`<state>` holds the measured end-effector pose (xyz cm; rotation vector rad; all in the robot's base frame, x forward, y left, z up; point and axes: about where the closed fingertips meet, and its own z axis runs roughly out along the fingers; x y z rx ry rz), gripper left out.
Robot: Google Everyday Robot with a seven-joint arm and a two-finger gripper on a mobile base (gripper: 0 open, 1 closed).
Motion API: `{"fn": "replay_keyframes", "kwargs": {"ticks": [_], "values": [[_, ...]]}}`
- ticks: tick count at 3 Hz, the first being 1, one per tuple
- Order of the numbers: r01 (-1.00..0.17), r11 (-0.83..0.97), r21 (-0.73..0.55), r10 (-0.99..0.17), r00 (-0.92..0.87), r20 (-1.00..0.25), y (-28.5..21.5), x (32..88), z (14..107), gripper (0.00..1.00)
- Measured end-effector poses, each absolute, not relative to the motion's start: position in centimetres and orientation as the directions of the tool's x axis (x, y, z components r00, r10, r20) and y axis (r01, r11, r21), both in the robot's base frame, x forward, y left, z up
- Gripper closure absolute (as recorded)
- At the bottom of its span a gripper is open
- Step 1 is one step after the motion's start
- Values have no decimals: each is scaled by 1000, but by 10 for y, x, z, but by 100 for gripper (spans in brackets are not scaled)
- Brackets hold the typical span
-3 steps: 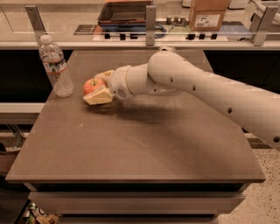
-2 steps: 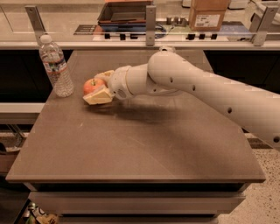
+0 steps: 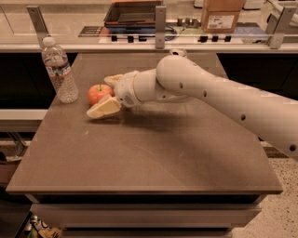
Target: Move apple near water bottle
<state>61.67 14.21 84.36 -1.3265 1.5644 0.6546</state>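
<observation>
The red-orange apple [image 3: 98,93] sits on the brown table [image 3: 153,153], a short way right of the clear water bottle [image 3: 59,69], which stands upright with its white cap near the table's left edge. My gripper [image 3: 99,96] reaches in from the right at table height and is open. Its cream fingers lie on either side of the apple: the near finger [image 3: 103,109] in front of it, the far finger [image 3: 113,79] behind it. The apple rests on the table, apart from the bottle.
My white arm [image 3: 209,95] crosses the table's right half. Behind the table runs a counter with metal posts [image 3: 160,25], a dark tray [image 3: 132,11] and a cardboard box [image 3: 222,16]. The table's left edge is just beyond the bottle.
</observation>
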Motion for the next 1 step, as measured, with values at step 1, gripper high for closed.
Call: {"fn": "replay_keyframes", "kwargs": {"ticks": [1], "values": [[-948, 268, -172, -440, 39, -897, 142, 617, 844, 0]]}}
